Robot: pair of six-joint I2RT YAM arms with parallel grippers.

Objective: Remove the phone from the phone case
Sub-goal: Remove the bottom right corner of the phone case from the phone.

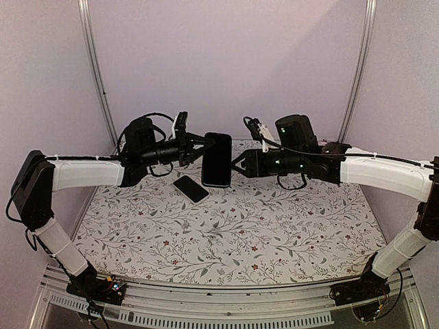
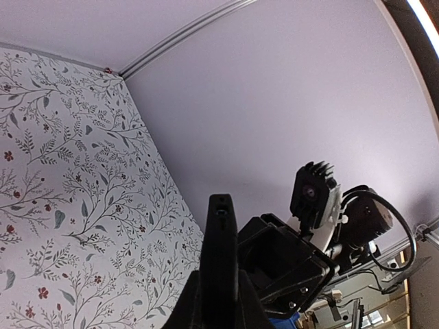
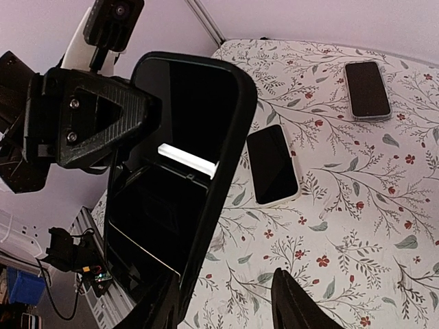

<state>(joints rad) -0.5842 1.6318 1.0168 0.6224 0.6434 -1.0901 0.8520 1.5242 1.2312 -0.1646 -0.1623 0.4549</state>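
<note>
Top external view: left gripper (image 1: pixel 206 146) clamped the cased phone (image 1: pixel 217 160) upright, presenting its free edge to the right gripper (image 1: pixel 236 166), jaws parted, gripping nothing.

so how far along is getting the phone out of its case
Done: the black rectangular phone in its black case is held above the floral table, clamped by the left gripper. In hand: the right gripper stands open at its opposite edge. Left: phone and case look joined; separating them.

White-shelled arms (image 1: pixel 86 173) (black cables (image 1: pixel 291 184) looping) end in black pincers (image 1: pixel 208 145).
</note>
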